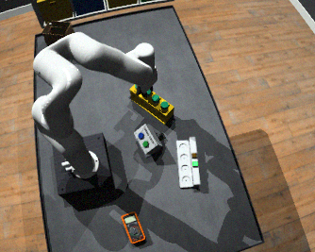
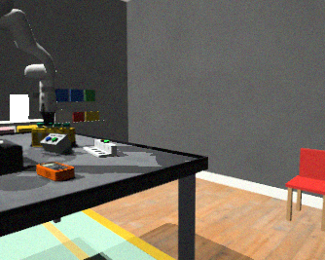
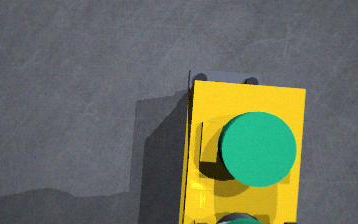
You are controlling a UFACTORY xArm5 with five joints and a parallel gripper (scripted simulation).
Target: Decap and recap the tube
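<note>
The gripper [image 1: 145, 89] stood over the yellow station [image 1: 152, 106] on the table [image 1: 216, 124], clamped part-way on a green cap [image 1: 146, 92], second from the block's far end. One more cap [image 1: 156, 98] lay just beyond it, two on its near side; the cap tray [image 1: 184, 163] sat well apart.

top: overhead, far | exterior: low side | wrist: close, downward

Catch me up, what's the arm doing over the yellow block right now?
The pincer is shut on a green cap at the decapping station, apparently tube 2's, second from the far end. All four nests in the cap tray look empty, and its green lamp appears lit. Whether the cap is being loosened or tightened can't be told.
</note>
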